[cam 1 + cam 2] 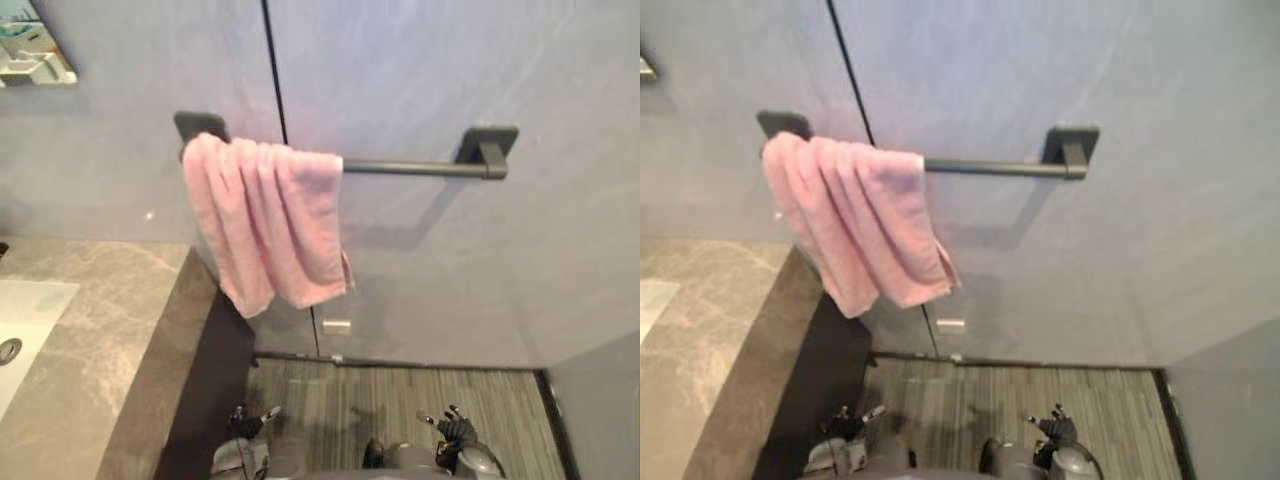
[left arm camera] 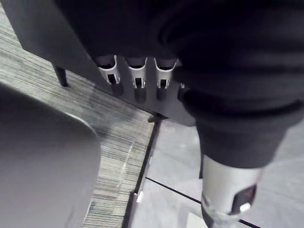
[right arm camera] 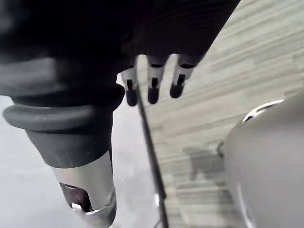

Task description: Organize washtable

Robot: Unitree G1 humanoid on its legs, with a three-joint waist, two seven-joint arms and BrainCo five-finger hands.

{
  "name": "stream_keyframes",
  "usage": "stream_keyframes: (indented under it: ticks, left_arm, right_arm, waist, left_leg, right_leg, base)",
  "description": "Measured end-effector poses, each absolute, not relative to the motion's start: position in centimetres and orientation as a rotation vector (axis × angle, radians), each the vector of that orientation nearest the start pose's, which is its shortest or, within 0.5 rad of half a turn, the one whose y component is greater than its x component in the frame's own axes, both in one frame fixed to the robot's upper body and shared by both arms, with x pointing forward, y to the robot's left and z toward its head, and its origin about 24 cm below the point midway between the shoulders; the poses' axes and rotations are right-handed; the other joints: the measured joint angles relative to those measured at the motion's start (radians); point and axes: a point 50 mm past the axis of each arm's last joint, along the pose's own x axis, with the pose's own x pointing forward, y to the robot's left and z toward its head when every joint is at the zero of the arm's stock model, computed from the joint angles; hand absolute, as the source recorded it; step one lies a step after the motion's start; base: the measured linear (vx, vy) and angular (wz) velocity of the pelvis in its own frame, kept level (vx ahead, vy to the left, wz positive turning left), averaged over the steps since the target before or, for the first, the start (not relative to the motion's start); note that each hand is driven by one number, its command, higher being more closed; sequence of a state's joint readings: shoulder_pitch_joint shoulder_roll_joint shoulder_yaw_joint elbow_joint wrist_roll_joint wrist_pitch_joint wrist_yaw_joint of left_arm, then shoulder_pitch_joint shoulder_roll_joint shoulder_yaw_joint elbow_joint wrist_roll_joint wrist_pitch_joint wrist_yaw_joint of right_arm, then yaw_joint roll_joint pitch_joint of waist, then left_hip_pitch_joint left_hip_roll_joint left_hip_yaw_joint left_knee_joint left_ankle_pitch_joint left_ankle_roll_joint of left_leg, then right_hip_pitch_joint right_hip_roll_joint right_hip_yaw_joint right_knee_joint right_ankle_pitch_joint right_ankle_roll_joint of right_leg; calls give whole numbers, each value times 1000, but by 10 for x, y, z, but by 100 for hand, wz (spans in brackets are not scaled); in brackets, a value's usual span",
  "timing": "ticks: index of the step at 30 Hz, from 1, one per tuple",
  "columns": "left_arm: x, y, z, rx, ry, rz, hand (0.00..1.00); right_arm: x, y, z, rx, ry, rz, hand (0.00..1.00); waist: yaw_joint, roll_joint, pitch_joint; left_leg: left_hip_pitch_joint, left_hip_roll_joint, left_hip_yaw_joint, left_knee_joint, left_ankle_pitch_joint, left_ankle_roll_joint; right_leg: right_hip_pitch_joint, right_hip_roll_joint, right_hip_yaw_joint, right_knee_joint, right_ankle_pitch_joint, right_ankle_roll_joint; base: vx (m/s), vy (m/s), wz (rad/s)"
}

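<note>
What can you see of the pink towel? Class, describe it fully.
The towel is pale pink, soft-looking cloth, bunched in lengthwise folds. It hangs draped over the left end of a dark rail on the grey wall, its lower edge uneven, ending beside the stone counter. It rests on the rail and perhaps the wall.

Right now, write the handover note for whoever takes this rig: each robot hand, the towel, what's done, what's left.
Left robot hand: open, empty, low over the floor.
Right robot hand: open, empty, low as well.
Pink towel: draped over the dark towel bar, bunched at the end nearest the stone counter with its sink.
Done: towel is hung.
Left: probably spreading it along the bar; most of the counter is out of view, so check it.
</note>
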State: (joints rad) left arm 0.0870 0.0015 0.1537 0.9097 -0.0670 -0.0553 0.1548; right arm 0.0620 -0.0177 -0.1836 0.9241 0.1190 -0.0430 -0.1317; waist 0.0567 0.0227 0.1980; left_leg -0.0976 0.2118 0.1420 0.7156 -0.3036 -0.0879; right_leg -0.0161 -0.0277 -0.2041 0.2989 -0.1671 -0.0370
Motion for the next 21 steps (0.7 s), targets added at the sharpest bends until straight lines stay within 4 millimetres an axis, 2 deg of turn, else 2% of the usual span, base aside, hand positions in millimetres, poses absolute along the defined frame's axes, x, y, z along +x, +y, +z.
stream_keyframes:
  ticks: [2, 3, 4, 5, 7, 9, 10, 15, 21]
  left_arm:
    - [124, 183, -147, -38, 941, 326, 0]
    - [124, 182, -148, -23, 946, 308, 0]
    - [123, 179, -149, -23, 957, 298, 0]
    - [124, 181, -149, -12, 956, 292, 0]
    - [124, 188, -149, 27, 963, 280, 0]
    - [123, 191, -150, 39, 974, 279, 0]
    - [124, 190, -150, 53, 976, 261, 0]
    - [122, 189, -151, 60, 984, 250, 0]
    - [118, 187, -152, 45, 993, 251, 0]
  right_arm:
    - [126, -193, -147, 119, 940, -387, 0]
    - [124, -195, -147, 118, 944, -394, 0]
    - [124, -197, -148, 113, 950, -396, 0]
    - [123, -196, -149, 114, 959, -393, 0]
    - [121, -190, -151, 124, 976, -383, 0]
    - [119, -187, -152, 130, 983, -380, 0]
    - [117, -187, -152, 129, 987, -380, 0]
    - [115, -187, -155, 119, 1007, -375, 0]
    - [109, -192, -157, 105, 1033, -385, 0]
  waist:
    - [0, -1, 0]
    - [-3, 3, -2]
    - [-8, 10, -3]
    - [-9, 2, -6]
    - [-12, -36, -20]
    - [-14, -50, -29]
    - [-15, -51, -29]
    - [-14, -49, -35]
    - [-16, -39, -48]
  left_leg:
    - [-14, -15, 3, -176, 5, 2]
    - [0, -29, -9, -317, 38, -14]
    - [16, -43, -21, -384, 146, -13]
    - [27, -58, -17, -395, 150, -10]
    - [40, -89, 3, -417, 144, 7]
    - [48, -111, 14, -422, 144, 11]
    - [59, -128, 14, -432, 148, 20]
    - [102, -161, 8, -492, 169, 50]
    - [113, -159, -8, -548, 205, 47]
  right_leg:
    - [4, -29, -2, -5, -2, 17]
    - [6, -42, -4, -5, -3, 35]
    - [8, -46, 9, -3, -11, 63]
    - [12, -53, 17, -5, -8, 71]
    - [17, -84, 38, -23, 0, 96]
    - [15, -103, 46, -41, 9, 110]
    - [30, -114, 47, -60, 17, 123]
    - [64, -132, 43, -99, 28, 136]
    - [68, -118, 39, -132, 46, 127]
  base:
    - [123, 85, 13]
    - [89, 160, 11]
    - [89, 182, 6]
    - [72, 165, -6]
    - [71, 182, -14]
    - [61, 165, -13]
    - [52, 169, -6]
    - [2, 70, 5]
    - [-13, -24, 4]
